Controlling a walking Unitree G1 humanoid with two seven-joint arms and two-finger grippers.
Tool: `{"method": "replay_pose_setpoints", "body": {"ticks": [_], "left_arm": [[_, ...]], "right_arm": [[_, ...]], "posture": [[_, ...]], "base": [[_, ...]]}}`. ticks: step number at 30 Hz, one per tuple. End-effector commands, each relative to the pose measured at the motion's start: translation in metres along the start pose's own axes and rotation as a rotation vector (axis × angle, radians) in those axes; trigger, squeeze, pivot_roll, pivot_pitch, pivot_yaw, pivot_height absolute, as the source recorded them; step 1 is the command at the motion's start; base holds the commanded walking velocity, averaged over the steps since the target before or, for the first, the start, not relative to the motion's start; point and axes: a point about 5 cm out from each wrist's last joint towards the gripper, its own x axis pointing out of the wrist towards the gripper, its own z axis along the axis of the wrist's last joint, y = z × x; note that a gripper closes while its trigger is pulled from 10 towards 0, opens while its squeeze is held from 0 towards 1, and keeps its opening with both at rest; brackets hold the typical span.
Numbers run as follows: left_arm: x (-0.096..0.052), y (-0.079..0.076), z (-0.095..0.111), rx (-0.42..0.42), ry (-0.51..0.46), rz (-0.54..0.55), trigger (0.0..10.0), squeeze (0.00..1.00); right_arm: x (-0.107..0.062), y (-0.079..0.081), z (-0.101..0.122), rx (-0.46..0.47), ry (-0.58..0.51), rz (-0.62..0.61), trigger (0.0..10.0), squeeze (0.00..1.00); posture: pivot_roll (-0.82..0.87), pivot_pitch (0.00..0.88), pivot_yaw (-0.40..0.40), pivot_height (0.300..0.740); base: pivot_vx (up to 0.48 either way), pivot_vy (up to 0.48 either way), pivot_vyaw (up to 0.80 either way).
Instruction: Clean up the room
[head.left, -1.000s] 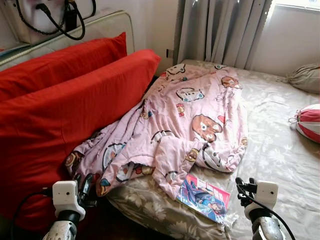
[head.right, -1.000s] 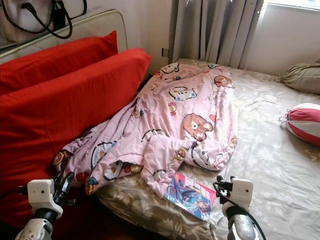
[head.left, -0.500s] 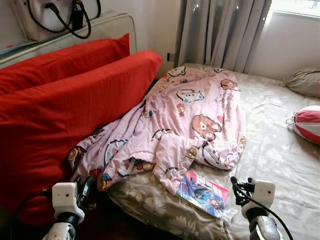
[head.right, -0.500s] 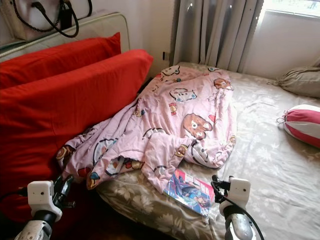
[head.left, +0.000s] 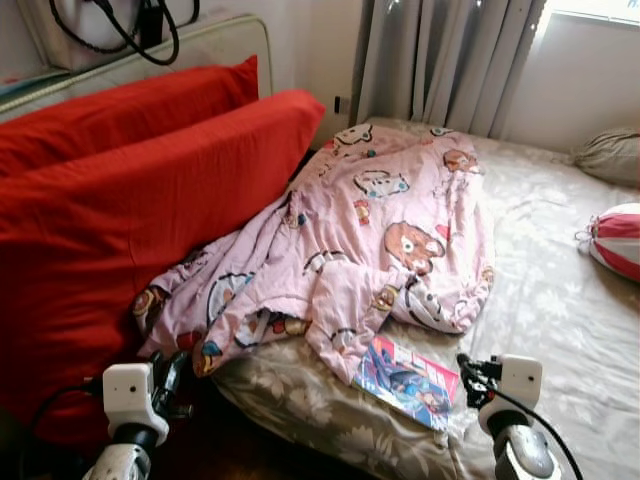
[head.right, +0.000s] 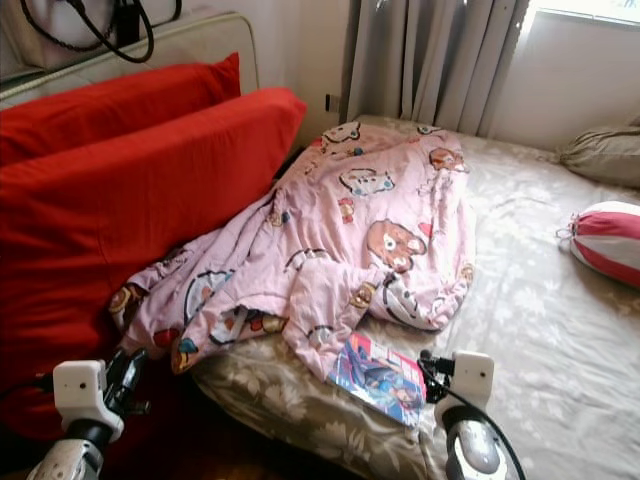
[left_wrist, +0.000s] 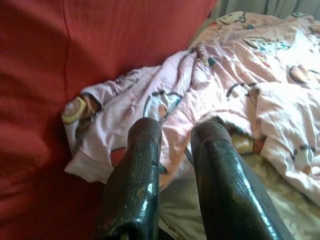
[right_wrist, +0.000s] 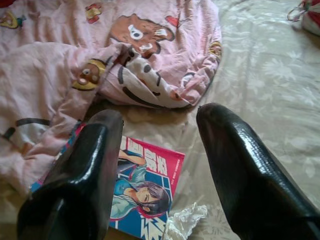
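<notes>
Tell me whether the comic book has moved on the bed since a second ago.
No. The comic book still lies tucked under the same fold of the pink blanket at the bed's near edge; only the camera shifted.

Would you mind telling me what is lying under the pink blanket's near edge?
A comic book pokes out from beneath the pink blanket, resting on the bed sheet. Its far corner is covered, and anything else underneath is hidden.

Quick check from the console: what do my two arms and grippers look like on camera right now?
Both arms are silver with a white boxy wrist block and a black cable looping off it. The left gripper and right gripper each have two long, glossy black fingers with rounded tips; the left's fingers show small scuffs.
</notes>
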Motion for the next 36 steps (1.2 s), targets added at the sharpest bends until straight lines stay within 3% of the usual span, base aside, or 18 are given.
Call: {"method": "replay_pose_setpoints", "body": {"ticks": [1,28,36], "left_arm": [[-0.002,0.000,-0.003,0.004,0.024,-0.010,10.0,0.00],[0.001,-0.005,-0.003,-0.005,0.043,-0.036,10.0,0.00],[0.003,-0.005,-0.001,-0.003,0.039,-0.041,10.0,0.00]], "right_arm": [[-0.001,-0.001,-0.003,0.001,0.011,-0.003,10.0,0.00],[0.000,0.010,-0.011,0.030,0.062,0.062,10.0,0.00],[0.000,0.017,-0.013,-0.001,0.075,0.107,10.0,0.00]], "posture": [[0.10,0.000,-0.042,0.636],[0.10,0.000,-0.035,0.636],[0.10,0.000,-0.025,0.636]], "base": [[0.000,0.000,0.00],[0.000,0.000,0.00],[0.285,0.000,0.00]]}}
